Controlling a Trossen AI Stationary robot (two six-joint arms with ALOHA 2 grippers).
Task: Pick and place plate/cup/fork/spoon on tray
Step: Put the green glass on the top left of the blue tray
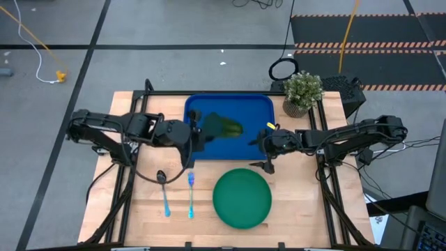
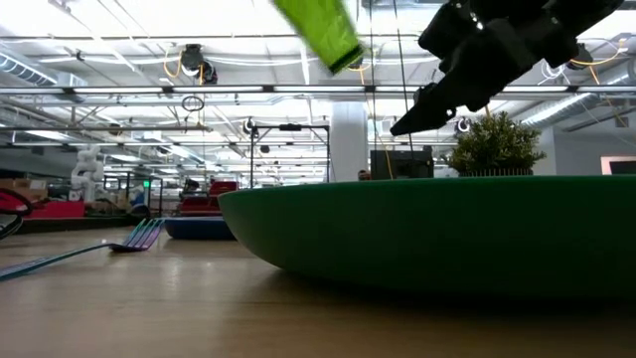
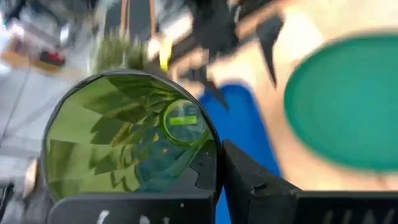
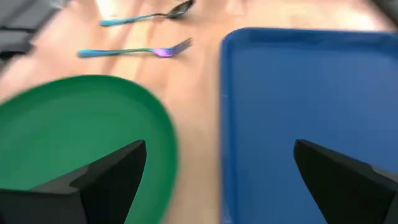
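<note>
I have the left gripper [image 1: 197, 134] clamped on the cup [image 1: 221, 126], carrying it in the air over the tray [image 1: 261, 106]. From above, the cup lies tilted on its side over the tray's left-middle part; in the low view it hangs well clear of the table. My left wrist camera looks straight into its mouth, and nothing shows inside it.

The right gripper [image 1: 265, 156] hangs with its fingers spread wide and holds nothing. It sits at the tray's right front corner, just above the gap between tray and plate [image 1: 242, 198]. The two grippers face each other across the tray, with open blue floor between them.

The tray lies at the back middle of the table [image 1: 306, 216]. I see nothing resting on its floor (the cup's own shadow aside). The plate sits in front of it, apart from its front edge by a strip of bare wood, and carries nothing.

The fork [image 1: 191, 194] and spoon [image 1: 164, 192] lie side by side on the wood left of the plate, handles toward the front edge, near each other but not touching. A potted plant [image 1: 302, 92] stands just off the tray's right rear corner.
</note>
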